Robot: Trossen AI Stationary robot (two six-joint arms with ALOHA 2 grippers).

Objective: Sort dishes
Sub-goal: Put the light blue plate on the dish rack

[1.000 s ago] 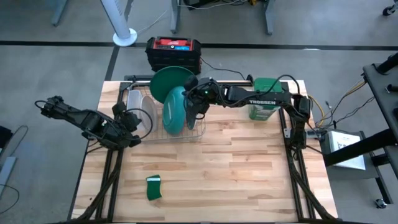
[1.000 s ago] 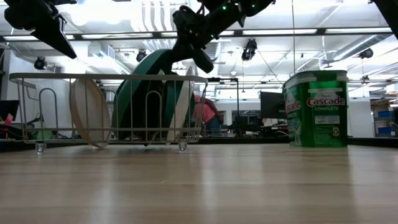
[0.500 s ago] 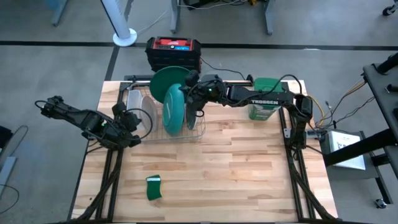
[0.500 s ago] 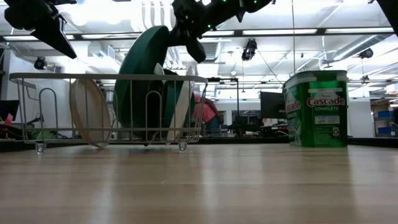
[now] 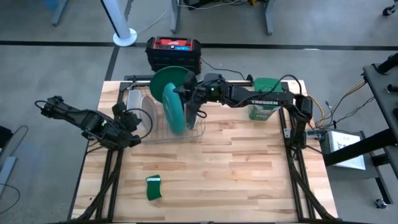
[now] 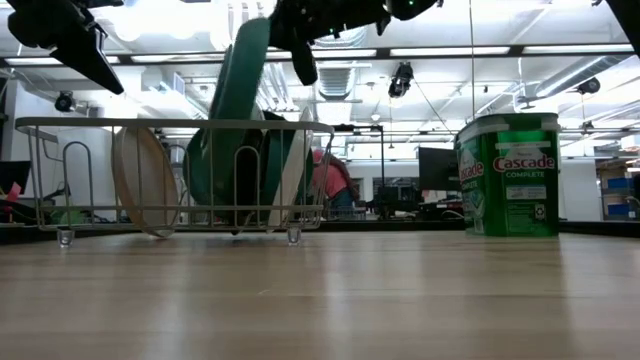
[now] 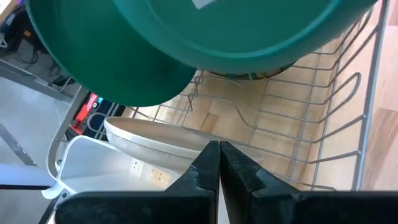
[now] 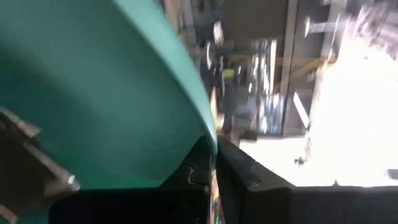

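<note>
The teal plate (image 5: 172, 107) looks stiff, smooth and slick — probably light plastic or melamine, though its weight is a guess. A broad disc like this offers little purchase except at its thin rim, and that is where the right gripper (image 5: 188, 98) has it: the fingers are pinched on the plate's upper edge, seen close in the right wrist view with the rim (image 8: 186, 81) running into the closed fingers. A rim pinch on a glossy surface could let the plate swivel or slip.

In the high view the plate stands nearly on edge in the wire rack (image 5: 198, 127), at about 9 o'clock from the gripper, with the dark green plate (image 5: 166, 78) just behind it at 12 o'clock. The whitish plate (image 5: 147, 118) leans farther toward 9 o'clock — near the left gripper (image 5: 132, 140), which is shut, empty, and waits by the rack's end.
</note>
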